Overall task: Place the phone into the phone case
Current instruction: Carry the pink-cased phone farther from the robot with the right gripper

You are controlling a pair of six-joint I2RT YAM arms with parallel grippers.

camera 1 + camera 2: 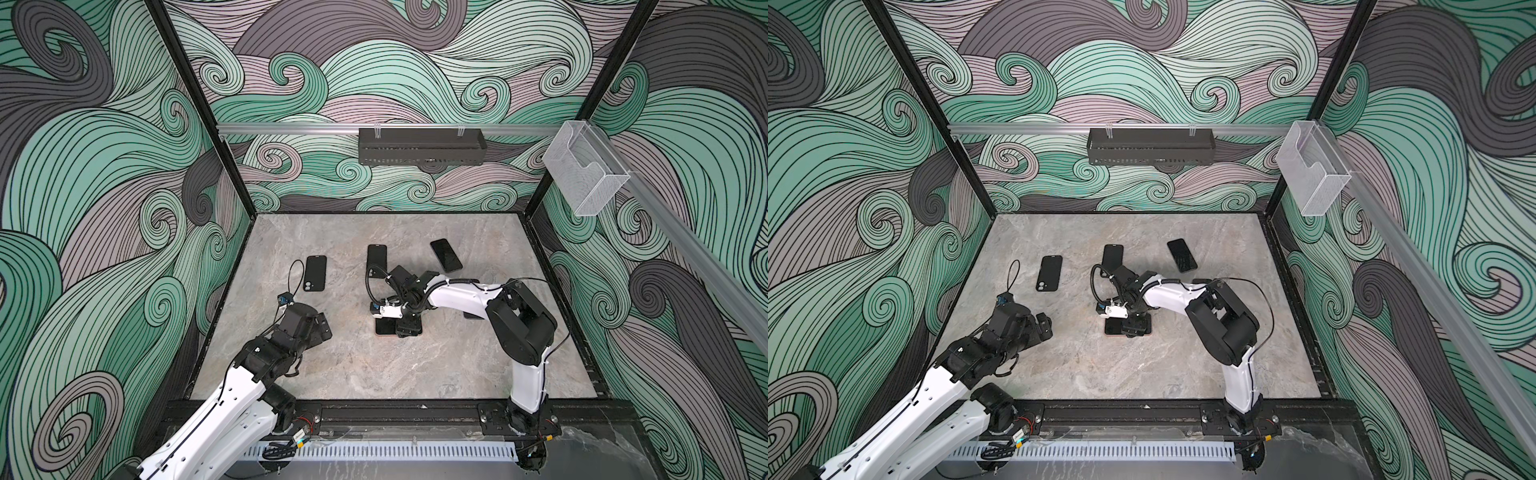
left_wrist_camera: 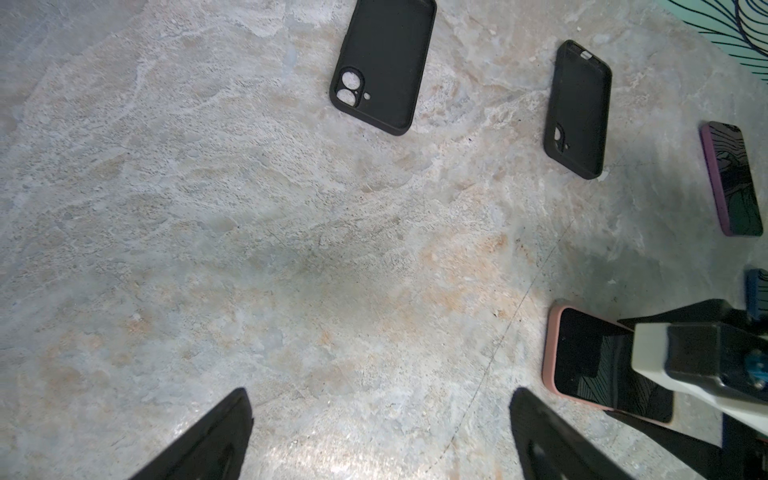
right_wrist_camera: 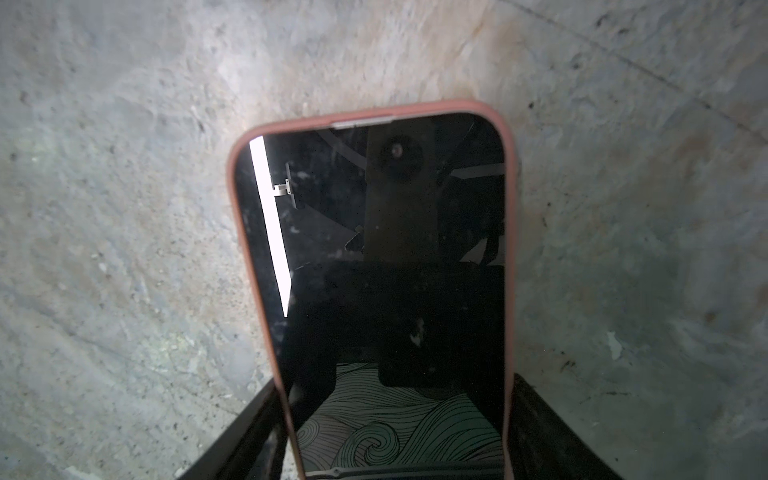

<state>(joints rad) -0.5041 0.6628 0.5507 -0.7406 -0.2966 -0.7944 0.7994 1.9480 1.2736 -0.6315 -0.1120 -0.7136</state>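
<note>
The glossy black phone [image 3: 374,270] lay screen-up, seated in a matte salmon-pink case [image 3: 510,249] with rounded corners, flat on the mottled grey stone-patterned table [image 3: 124,208] near its middle. The right gripper [image 3: 395,382] straddled the case's long edges with its dark fingers [image 3: 257,419] right beside them, though a firm clamp could not be told. The left gripper [image 2: 378,395] hung spread wide over the table, holding nothing.

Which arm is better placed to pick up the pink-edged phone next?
Right. The right gripper straddles the pink-edged phone, with a finger at each long side; whether they grip it yet is unclear. The left gripper hangs open over the table, apart from that phone.
</note>
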